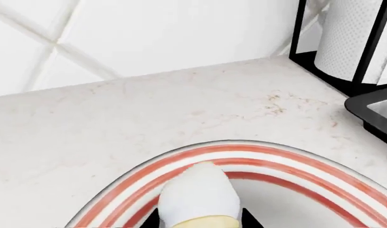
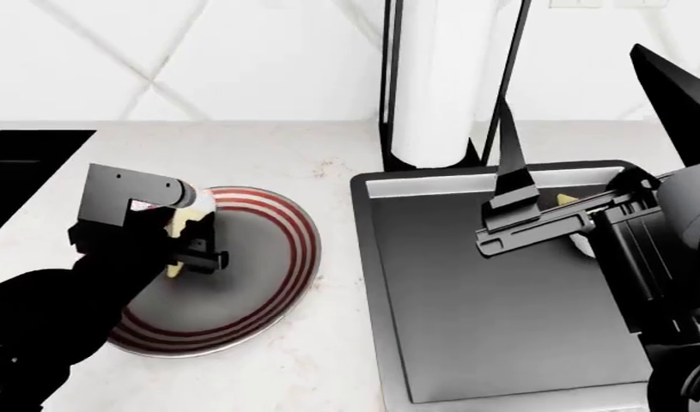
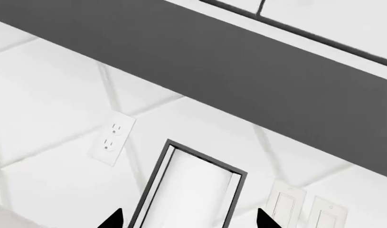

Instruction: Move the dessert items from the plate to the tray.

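A red-striped plate (image 2: pixel 292 257) lies on the counter at the left. My left gripper (image 2: pixel 195 236) is low over it, shut on an ice-cream cone (image 2: pixel 180 225). In the left wrist view the cone's white top (image 1: pixel 200 192) sits between the two black fingertips of the left gripper (image 1: pixel 200 219), over the plate rim (image 1: pixel 276 161). The dark grey tray (image 2: pixel 487 343) lies at the right. A second cone (image 2: pixel 568 201) lies on its far side, mostly hidden behind my right arm. My right gripper (image 2: pixel 573 94) is raised above the tray, open and empty, pointing up at the wall (image 3: pixel 188 219).
A paper towel roll in a black holder (image 2: pixel 441 86) stands behind the tray, also in the left wrist view (image 1: pixel 352 38) and the right wrist view (image 3: pixel 193 190). A black sink basin (image 2: pixel 17 172) is at the far left. The tray's corner (image 1: pixel 377 107) shows in the left wrist view.
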You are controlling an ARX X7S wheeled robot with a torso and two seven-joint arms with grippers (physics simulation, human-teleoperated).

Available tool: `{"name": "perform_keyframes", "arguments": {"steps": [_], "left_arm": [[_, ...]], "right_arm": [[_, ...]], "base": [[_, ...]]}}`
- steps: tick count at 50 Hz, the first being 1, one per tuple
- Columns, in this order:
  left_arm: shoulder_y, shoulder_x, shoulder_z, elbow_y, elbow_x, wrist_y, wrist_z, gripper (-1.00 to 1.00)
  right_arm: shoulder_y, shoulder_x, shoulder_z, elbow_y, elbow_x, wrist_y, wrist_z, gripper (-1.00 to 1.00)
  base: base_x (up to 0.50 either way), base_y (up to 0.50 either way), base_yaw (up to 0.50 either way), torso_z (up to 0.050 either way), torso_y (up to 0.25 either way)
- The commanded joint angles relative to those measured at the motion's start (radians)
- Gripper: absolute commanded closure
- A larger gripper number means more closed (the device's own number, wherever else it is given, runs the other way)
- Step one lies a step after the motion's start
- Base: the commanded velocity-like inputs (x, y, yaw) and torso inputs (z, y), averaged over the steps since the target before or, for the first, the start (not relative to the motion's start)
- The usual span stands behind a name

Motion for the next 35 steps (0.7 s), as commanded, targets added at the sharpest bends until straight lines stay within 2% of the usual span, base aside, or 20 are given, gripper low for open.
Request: {"name": "perform_keyframes", "arguments": {"steps": [1,14,17,21,23,26,28,35], "left_arm": [[-0.003,0.008,-0.032,0.014,-0.027,0.003,-0.012,1.00],[-0.073,0.015,-0.031,0.079,-0.064,-0.033,-0.023,1.00],[-0.135,0.032,0.013,0.107,-0.081,-0.068,-0.018,1.00],[-0.249,0.072,0.108,0.092,-0.088,-0.096,0.021,1.00],[-0.290,0.091,0.149,0.074,-0.089,-0.100,0.047,1.00],[-0.355,0.122,0.231,0.027,-0.077,-0.092,0.101,1.00],[-0.385,0.141,0.273,-0.008,-0.067,-0.077,0.135,1.00],[-0.468,0.217,0.390,-0.151,-0.036,-0.010,0.254,1.00]], "right_arm": [[0.005,0.000,-0.007,0.002,-0.002,-0.002,-0.001,-1.00],[0.009,-0.002,-0.013,0.007,-0.003,-0.006,-0.002,-1.00],[0.011,-0.002,0.012,0.003,-0.002,-0.025,0.012,-1.00],[0.023,0.002,0.057,-0.019,0.019,-0.053,0.036,-1.00],[0.043,0.004,0.109,-0.034,0.091,-0.079,0.057,-1.00],[0.164,0.017,0.135,-0.081,0.219,-0.047,0.115,-1.00],[0.223,0.029,0.113,-0.092,0.266,-0.062,0.149,-1.00],[0.411,0.136,-0.131,-0.092,0.299,-0.210,0.261,-1.00]], "base": [[0.01,0.00,0.00,-0.006,0.250],[0.00,0.00,0.00,-0.006,0.250],[0.00,0.00,0.00,-0.006,0.250],[0.00,0.00,0.00,0.000,0.000],[0.00,0.00,0.00,0.000,0.000],[0.00,0.00,0.00,0.000,0.000],[0.00,0.00,0.00,0.000,0.000],[0.00,0.00,0.00,0.000,0.000]]}}
